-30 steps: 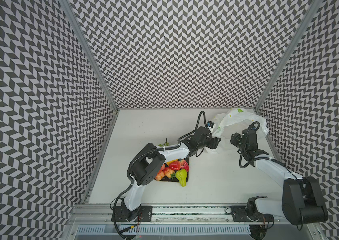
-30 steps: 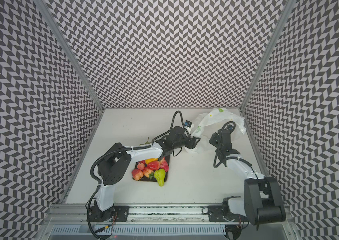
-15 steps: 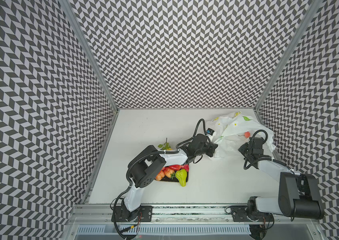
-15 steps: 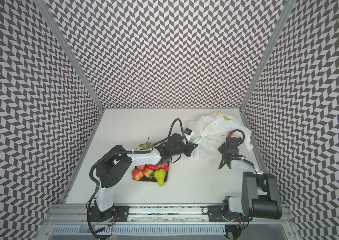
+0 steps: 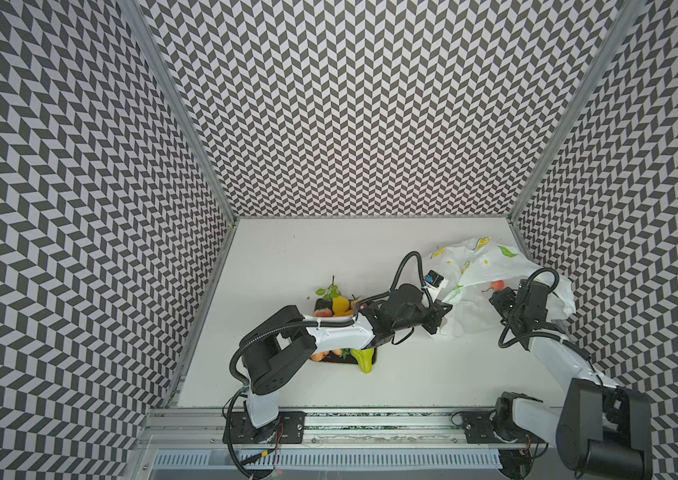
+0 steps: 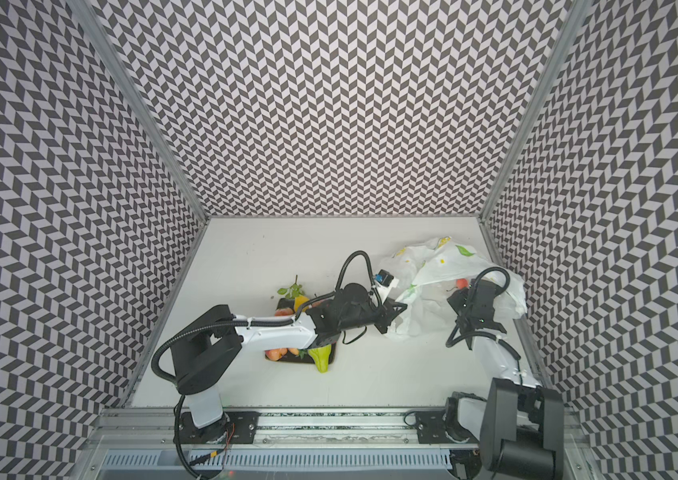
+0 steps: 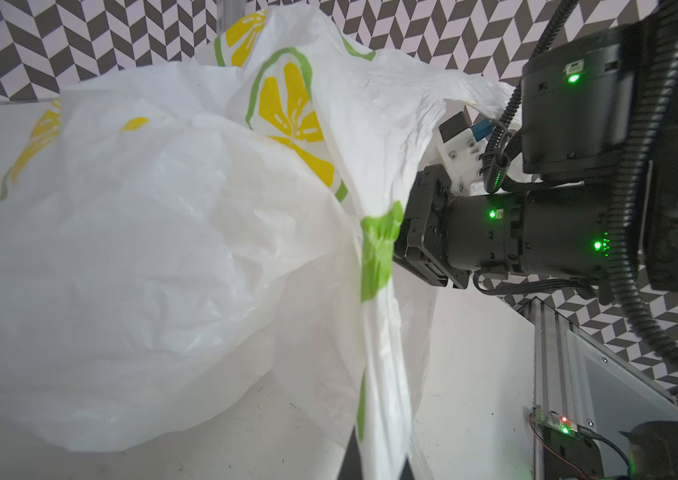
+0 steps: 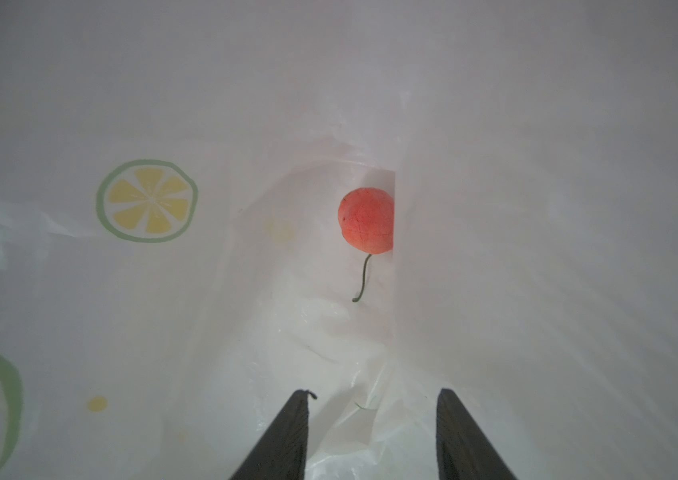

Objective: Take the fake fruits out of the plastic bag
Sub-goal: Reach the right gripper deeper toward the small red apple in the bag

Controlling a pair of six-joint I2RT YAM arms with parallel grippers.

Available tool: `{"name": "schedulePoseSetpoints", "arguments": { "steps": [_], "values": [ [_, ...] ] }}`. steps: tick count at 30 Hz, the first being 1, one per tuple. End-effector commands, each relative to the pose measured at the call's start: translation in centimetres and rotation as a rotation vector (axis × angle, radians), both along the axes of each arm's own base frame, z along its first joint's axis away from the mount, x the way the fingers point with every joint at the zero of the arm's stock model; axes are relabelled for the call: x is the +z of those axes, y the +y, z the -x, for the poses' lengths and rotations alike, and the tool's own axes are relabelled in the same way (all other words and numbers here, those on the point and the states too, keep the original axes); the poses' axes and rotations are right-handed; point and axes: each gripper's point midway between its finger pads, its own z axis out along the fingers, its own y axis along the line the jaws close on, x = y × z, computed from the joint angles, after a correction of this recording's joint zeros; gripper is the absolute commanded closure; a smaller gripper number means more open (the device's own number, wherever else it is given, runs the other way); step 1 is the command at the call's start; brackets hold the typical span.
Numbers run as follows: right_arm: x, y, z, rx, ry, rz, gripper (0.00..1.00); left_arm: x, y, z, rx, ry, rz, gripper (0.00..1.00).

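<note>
The jaws of the left gripper [image 7: 377, 465] are pressed together on a gathered fold of the plastic bag [image 7: 162, 249], and the green-printed film runs straight down between them. In both top views this gripper [image 5: 439, 319] [image 6: 391, 318] sits at the bag's near left edge.

The jaws of the right gripper [image 8: 372, 395] stand apart with nothing gripped between them. They are inside the bag's mouth, with white film on every side. Ahead of them, clear of both tips, lies a red round fruit [image 8: 366, 220], its thin green stem pointing back toward the jaws. In a top view that fruit [image 5: 497, 285] shows just beyond the right gripper [image 5: 495, 299], under the bag's lifted rim at the far right of the bench [image 5: 308, 257].

Further left, partly under the left arm, a dark plate [image 5: 341, 362] carries other fake fruits. A lime-green pear [image 5: 364, 360] lies at its near right corner and a lemon [image 5: 340, 305] with a leafy twig at its far side.
</note>
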Motion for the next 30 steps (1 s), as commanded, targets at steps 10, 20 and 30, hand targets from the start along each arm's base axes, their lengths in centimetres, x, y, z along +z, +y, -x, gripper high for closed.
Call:
{"name": "schedulePoseSetpoints", "arguments": {
  "steps": [10,20,30],
  "values": [
    [1.3,0.4,-4.0,0.093,-0.069,0.003,0.6,2.3,-1.1,3.0,-0.039,-0.006,0.071,1.0],
    [-1.4,-0.9,-5.3,0.104,0.053,0.073,0.61,2.6,-2.0,4.9,-0.089,-0.013,0.076,1.0],
    [-4.0,-1.1,-5.5,0.11,0.137,0.09,0.61,2.7,-2.1,5.3,-0.113,-0.014,0.081,1.0]
  ]
}}
